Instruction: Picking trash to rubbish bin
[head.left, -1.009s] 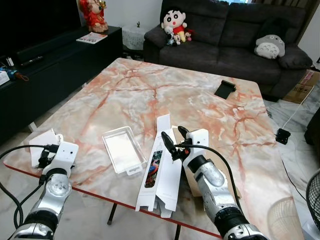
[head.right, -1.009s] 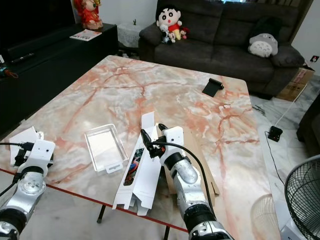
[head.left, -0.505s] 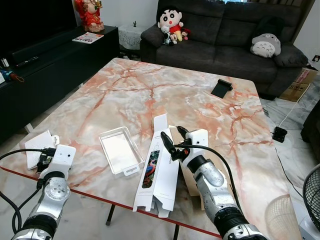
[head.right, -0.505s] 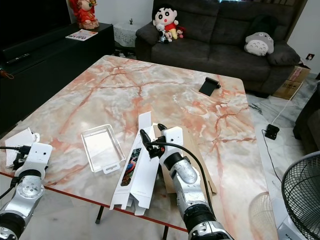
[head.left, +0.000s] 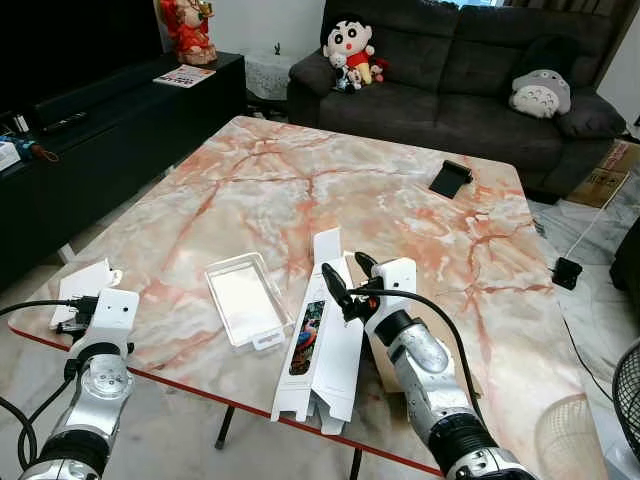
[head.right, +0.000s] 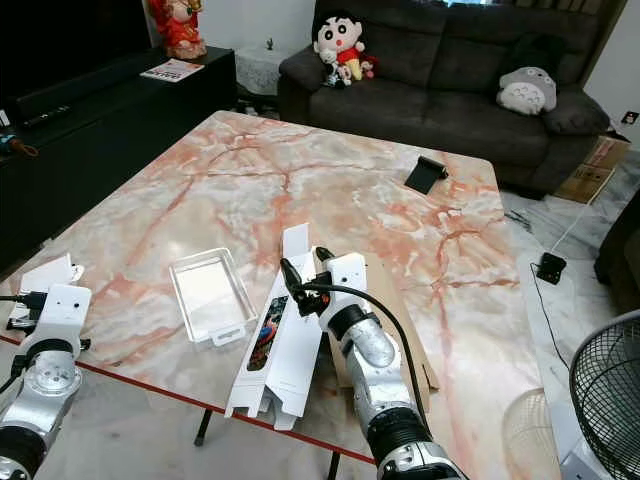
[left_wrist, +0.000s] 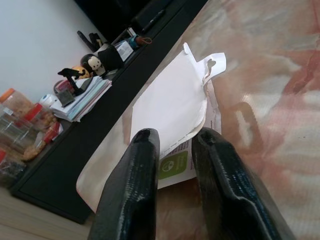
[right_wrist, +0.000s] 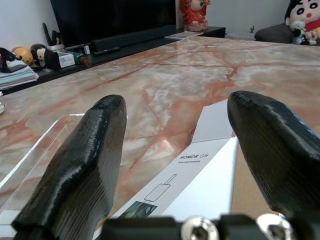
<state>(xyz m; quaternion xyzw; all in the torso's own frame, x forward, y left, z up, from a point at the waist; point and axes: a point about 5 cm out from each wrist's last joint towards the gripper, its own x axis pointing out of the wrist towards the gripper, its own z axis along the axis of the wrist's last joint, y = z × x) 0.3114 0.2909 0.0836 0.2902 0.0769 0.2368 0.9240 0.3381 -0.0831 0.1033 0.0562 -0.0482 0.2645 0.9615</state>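
A long white flattened carton (head.left: 322, 340) lies near the table's front edge, and the "HONOR" print on it (right_wrist: 200, 180) can be read. My right gripper (head.left: 346, 276) hovers just over its far end, open, with nothing between the fingers (right_wrist: 95, 150). Left of the carton sits a clear plastic tray (head.left: 243, 296). Brown cardboard (head.left: 388, 375) lies under my right forearm. A white paper packet (head.left: 88, 279) rests on the table's near left corner. My left gripper (left_wrist: 172, 140) sits low just before this packet (left_wrist: 175, 100), its fingers close together and holding nothing.
The marble table (head.left: 330, 180) carries a small black stand (head.left: 450, 178) at its far right. A dark sofa (head.left: 450, 90) with plush toys stands behind it, and a black TV cabinet (head.left: 110, 120) to the left. On the right floor are a fan (head.right: 610, 400) and a black plug (head.left: 566, 270).
My left gripper has moved a little to the left, toward the table's corner. The right arm has held still. The camera swayed slightly.
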